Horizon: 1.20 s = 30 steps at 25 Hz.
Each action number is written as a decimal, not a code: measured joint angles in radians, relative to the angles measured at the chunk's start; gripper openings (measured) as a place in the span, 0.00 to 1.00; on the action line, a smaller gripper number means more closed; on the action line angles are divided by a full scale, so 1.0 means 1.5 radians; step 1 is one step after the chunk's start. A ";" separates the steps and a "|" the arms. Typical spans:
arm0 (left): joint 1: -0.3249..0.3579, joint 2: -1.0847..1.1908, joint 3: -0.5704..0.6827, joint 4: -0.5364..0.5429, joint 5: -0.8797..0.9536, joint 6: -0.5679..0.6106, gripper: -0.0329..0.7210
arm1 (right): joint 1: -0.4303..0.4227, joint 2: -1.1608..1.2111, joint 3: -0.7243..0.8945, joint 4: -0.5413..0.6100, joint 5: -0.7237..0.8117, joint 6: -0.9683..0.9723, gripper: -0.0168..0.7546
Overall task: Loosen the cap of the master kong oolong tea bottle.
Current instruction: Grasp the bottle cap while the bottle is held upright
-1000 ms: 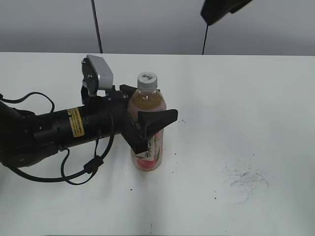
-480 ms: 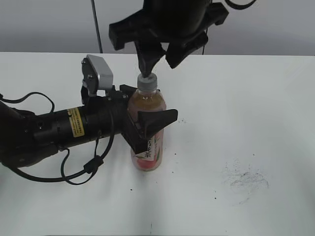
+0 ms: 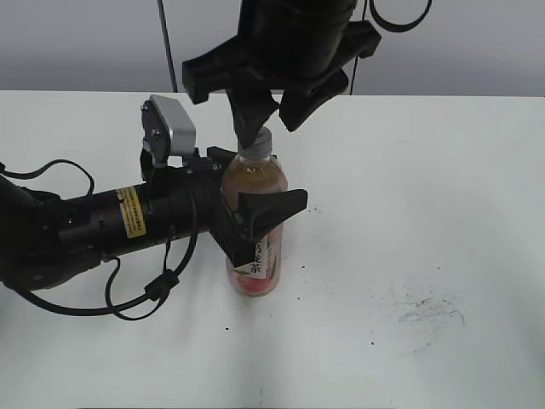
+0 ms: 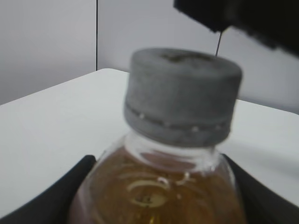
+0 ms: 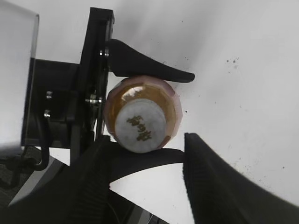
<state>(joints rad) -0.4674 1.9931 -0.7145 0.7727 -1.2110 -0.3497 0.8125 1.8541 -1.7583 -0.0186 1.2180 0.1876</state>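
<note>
The master kong oolong tea bottle (image 3: 254, 260) stands upright on the white table (image 3: 443, 187). My left gripper (image 3: 249, 211) is shut on its upper body from the left, and its black fingers (image 5: 149, 67) flank the bottle's shoulder (image 5: 174, 106). The grey-white cap (image 3: 255, 149) with a dark logo shows in the right wrist view (image 5: 140, 127) and, blurred, in the left wrist view (image 4: 182, 93). My right gripper (image 3: 268, 119) hangs just above the cap, open, with one finger (image 5: 88, 186) on each side of it.
Dark scuff marks (image 3: 421, 308) lie on the table at the right. The left arm's silver camera housing (image 3: 173, 126) and looped cables (image 3: 136, 294) lie left of the bottle. A thin black cord (image 3: 168, 47) hangs by the grey back wall.
My right gripper has come down into view from the top and now hangs slightly lower over the cap. The left gripper and the bottle have not moved.
</note>
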 joint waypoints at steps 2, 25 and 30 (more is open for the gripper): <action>0.000 0.000 0.000 0.000 0.000 0.000 0.64 | 0.000 0.000 -0.001 0.000 0.000 -0.002 0.51; 0.000 0.000 0.000 0.000 0.000 0.000 0.64 | 0.000 0.000 -0.001 0.012 0.001 0.004 0.49; 0.000 0.000 0.000 0.000 0.000 0.000 0.64 | 0.000 0.000 -0.001 0.018 -0.002 -0.005 0.60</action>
<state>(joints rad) -0.4674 1.9931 -0.7145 0.7727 -1.2110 -0.3497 0.8125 1.8541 -1.7594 0.0086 1.2153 0.1804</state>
